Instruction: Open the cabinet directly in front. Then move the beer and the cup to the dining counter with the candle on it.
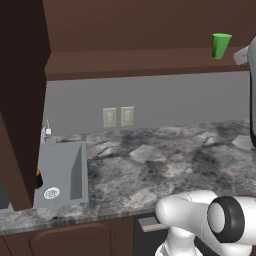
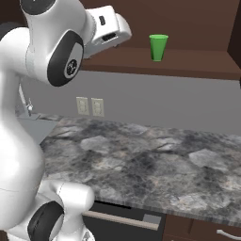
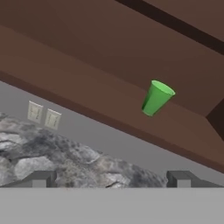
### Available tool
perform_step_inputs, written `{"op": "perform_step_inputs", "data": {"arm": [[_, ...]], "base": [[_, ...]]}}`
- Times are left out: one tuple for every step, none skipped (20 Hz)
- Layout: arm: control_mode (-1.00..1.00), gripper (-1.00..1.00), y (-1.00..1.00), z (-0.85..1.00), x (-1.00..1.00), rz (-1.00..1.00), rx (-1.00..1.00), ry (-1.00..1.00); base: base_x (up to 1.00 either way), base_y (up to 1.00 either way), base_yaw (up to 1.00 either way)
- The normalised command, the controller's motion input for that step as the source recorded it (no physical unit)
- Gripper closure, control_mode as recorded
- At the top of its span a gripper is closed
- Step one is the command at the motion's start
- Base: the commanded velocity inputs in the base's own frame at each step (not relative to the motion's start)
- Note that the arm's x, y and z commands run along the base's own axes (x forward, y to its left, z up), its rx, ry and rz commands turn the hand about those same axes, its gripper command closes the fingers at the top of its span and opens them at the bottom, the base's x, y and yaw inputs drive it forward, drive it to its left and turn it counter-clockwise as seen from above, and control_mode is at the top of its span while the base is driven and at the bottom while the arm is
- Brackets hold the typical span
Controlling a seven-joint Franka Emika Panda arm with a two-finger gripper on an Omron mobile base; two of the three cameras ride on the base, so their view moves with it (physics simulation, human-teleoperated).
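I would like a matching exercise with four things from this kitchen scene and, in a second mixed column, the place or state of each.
Things:
1. small bright green tapered cup
2. two-finger gripper
3. grey metal sink
4. pair of cream wall outlets

Places or states:
A. on the grey wall above the marbled worktop
B. upright on the open dark brown cabinet shelf
C. open, holding nothing
D. set into the worktop

Pairs: 1-B, 2-C, 3-D, 4-A
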Motion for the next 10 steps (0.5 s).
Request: {"op": "perform_step_inputs", "data": {"arm": [[-1.00,-1.00,-0.11,0.00,0.25,0.00,0.00,-0.02],[-1.00,-1.00,-0.11,0.00,0.29,0.00,0.00,-0.02],[-1.00,-1.00,-0.14,-0.01,0.36,0.00,0.00,-0.02],[-1.00,-1.00,-0.15,-0.01,0.38,0.00,0.00,-0.02],[-1.00,-1.00,-0.17,-0.02,0.40,0.00,0.00,-0.02],[-1.00,-1.00,-0.18,-0.02,0.39,0.00,0.00,-0.02],[-1.00,-1.00,-0.16,-0.02,0.36,0.00,0.00,-0.02],[-1.00,-1.00,-0.16,-0.07,0.32,0.00,0.00,-0.03],[-1.00,-1.00,-0.14,-0.09,0.32,0.00,0.00,-0.03],[-1.00,-1.00,-0.14,-0.11,0.33,0.00,0.00,-0.04]], "base": [[0.00,0.00,0.00],[0.00,0.00,0.00],[0.00,0.00,0.00],[0.00,0.00,0.00],[0.00,0.00,0.00],[0.00,0.00,0.00],[0.00,0.00,0.00],[0.00,0.00,0.00],[0.00,0.00,0.00],[0.00,0.00,0.00]]}}
